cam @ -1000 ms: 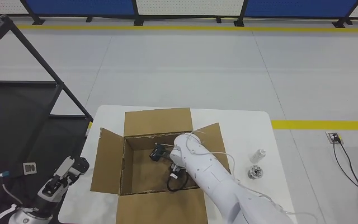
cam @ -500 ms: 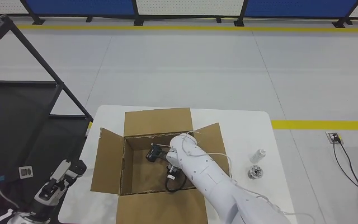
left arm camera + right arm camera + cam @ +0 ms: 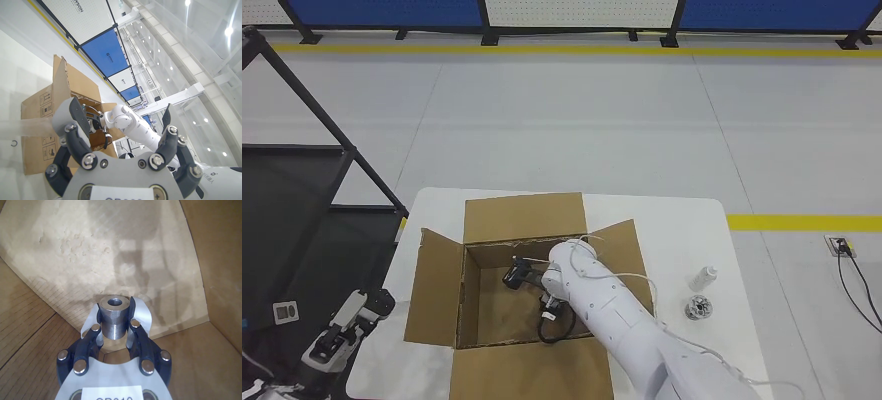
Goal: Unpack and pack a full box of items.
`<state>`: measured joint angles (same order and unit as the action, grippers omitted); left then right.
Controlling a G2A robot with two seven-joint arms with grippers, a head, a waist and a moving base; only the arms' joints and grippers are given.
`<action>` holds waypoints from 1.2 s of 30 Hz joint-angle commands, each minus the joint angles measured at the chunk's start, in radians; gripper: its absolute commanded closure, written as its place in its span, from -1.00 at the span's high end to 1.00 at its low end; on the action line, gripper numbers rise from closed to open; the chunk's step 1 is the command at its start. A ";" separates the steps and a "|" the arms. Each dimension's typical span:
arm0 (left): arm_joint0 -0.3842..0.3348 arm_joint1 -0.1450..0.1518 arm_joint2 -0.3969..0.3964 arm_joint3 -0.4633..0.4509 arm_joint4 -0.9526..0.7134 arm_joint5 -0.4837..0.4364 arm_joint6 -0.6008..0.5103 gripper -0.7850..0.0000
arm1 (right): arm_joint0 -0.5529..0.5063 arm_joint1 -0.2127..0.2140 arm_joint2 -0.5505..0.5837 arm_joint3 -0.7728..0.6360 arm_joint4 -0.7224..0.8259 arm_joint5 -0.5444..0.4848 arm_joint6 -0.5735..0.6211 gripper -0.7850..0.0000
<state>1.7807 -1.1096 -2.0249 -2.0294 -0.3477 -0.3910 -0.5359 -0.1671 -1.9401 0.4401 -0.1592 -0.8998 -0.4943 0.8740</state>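
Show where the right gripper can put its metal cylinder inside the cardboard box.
Bare: the brown paper ahead of the right gripper, bordered by the cardboard box walls. Crowded: the table beside the box, holding a white bottle and a round metal part.

One cardboard box (image 3: 524, 217); one metal cylinder (image 3: 114, 317); one white bottle (image 3: 702, 277); one round part (image 3: 699, 307); one table (image 3: 682, 225).

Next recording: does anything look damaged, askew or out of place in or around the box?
Only the cardboard box shows wear: one flap has a ragged, torn edge, and the facing on its floor is scuffed and pitted. The right hand grips a metal cylinder straight, inside the box. Nothing looks spilled.
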 commanded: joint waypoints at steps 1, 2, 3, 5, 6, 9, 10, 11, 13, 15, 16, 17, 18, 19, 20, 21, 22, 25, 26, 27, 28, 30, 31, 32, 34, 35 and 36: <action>0.003 -0.001 -0.003 -0.001 0.001 -0.003 0.002 1.00 | 0.003 0.004 0.004 0.003 0.001 -0.020 -0.032 -1.00; 0.005 -0.001 -0.006 -0.002 0.001 -0.005 0.003 1.00 | 0.005 0.007 0.006 0.004 0.001 -0.035 -0.052 -1.00; 0.008 -0.002 -0.008 -0.005 0.001 -0.008 0.003 1.00 | 0.006 0.011 0.008 0.004 0.001 -0.054 -0.076 -1.00; 0.015 -0.003 -0.012 -0.012 0.000 -0.017 0.004 1.00 | 0.008 0.019 0.009 0.004 -0.007 -0.096 -0.130 -1.00; 0.019 -0.003 -0.014 -0.015 0.001 -0.020 0.002 1.00 | 0.007 0.023 0.008 0.003 -0.014 -0.118 -0.161 -1.00; 0.029 -0.005 -0.018 -0.024 0.005 -0.030 0.002 1.00 | 0.002 0.038 0.001 -0.006 -0.047 -0.177 -0.267 -1.00; 0.031 -0.006 -0.019 -0.027 0.006 -0.032 0.003 1.00 | 0.000 0.043 -0.004 -0.012 -0.066 -0.195 -0.306 -1.00; 0.034 -0.006 -0.019 -0.030 0.008 -0.034 0.003 1.00 | -0.003 0.049 -0.010 -0.018 -0.085 -0.211 -0.347 -1.00; 0.039 -0.008 -0.021 -0.036 0.010 -0.037 0.004 1.00 | -0.009 0.061 -0.020 -0.028 -0.125 -0.227 -0.426 -1.00; 0.043 -0.009 -0.021 -0.041 0.013 -0.042 0.004 1.00 | -0.015 0.074 -0.029 -0.038 -0.160 -0.233 -0.501 -1.00; 0.045 -0.009 -0.021 -0.044 0.015 -0.043 0.005 1.00 | -0.019 0.081 -0.033 -0.045 -0.179 -0.236 -0.540 -1.00; 0.047 -0.010 -0.020 -0.047 0.018 -0.045 0.005 1.00 | -0.023 0.088 -0.037 -0.049 -0.197 -0.235 -0.577 -1.00; 0.049 -0.010 -0.018 -0.050 0.021 -0.047 0.006 1.00 | -0.027 0.096 -0.040 -0.058 -0.215 -0.234 -0.616 -1.00; 0.051 -0.011 -0.017 -0.052 0.025 -0.049 0.007 1.00 | -0.032 0.104 -0.043 -0.068 -0.234 -0.236 -0.658 -1.00; 0.052 -0.012 -0.015 -0.054 0.027 -0.052 0.009 1.00 | -0.036 0.113 -0.046 -0.076 -0.254 -0.233 -0.701 -1.00; 0.054 -0.012 -0.014 -0.055 0.031 -0.054 0.012 1.00 | -0.041 0.123 -0.050 -0.088 -0.274 -0.231 -0.743 -1.00; 0.055 -0.013 -0.013 -0.056 0.033 -0.056 0.014 1.00 | -0.046 0.133 -0.052 -0.099 -0.294 -0.227 -0.786 -1.00; 0.061 -0.015 -0.013 -0.059 0.039 -0.062 0.023 1.00 | -0.060 0.167 -0.058 -0.142 -0.354 -0.216 -0.898 -1.00; 0.063 -0.016 -0.014 -0.060 0.040 -0.065 0.025 1.00 | -0.065 0.180 -0.057 -0.158 -0.370 -0.208 -0.927 -1.00; 0.066 -0.017 -0.015 -0.061 0.041 -0.067 0.028 1.00 | -0.070 0.192 -0.054 -0.176 -0.383 -0.198 -0.951 -1.00; 0.069 -0.017 -0.016 -0.062 0.043 -0.069 0.031 1.00 | -0.076 0.205 -0.050 -0.198 -0.395 -0.188 -0.968 -1.00; 0.073 -0.019 -0.018 -0.063 0.043 -0.073 0.036 1.00 | -0.087 0.232 -0.041 -0.255 -0.419 -0.176 -0.991 -1.00; 0.075 -0.019 -0.019 -0.063 0.043 -0.074 0.038 1.00 | -0.096 0.246 -0.034 -0.291 -0.430 -0.165 -0.988 -1.00; 0.076 -0.020 -0.020 -0.063 0.044 -0.074 0.040 1.00 | -0.106 0.261 -0.025 -0.332 -0.436 -0.156 -0.983 -1.00; 0.077 -0.021 -0.020 -0.064 0.044 -0.075 0.042 1.00 | -0.129 0.294 0.000 -0.422 -0.449 -0.140 -0.948 -1.00; 0.078 -0.021 -0.020 -0.064 0.045 -0.075 0.042 1.00 | -0.143 0.312 0.015 -0.479 -0.456 -0.140 -0.926 -1.00; 0.078 -0.022 -0.020 -0.063 0.046 -0.076 0.043 1.00 | -0.158 0.332 0.032 -0.534 -0.462 -0.138 -0.895 -1.00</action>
<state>1.8585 -1.1311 -2.0451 -2.0932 -0.3028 -0.4665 -0.4933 -0.3102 -1.6284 0.4546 -0.6270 -1.3563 -0.6332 -0.0529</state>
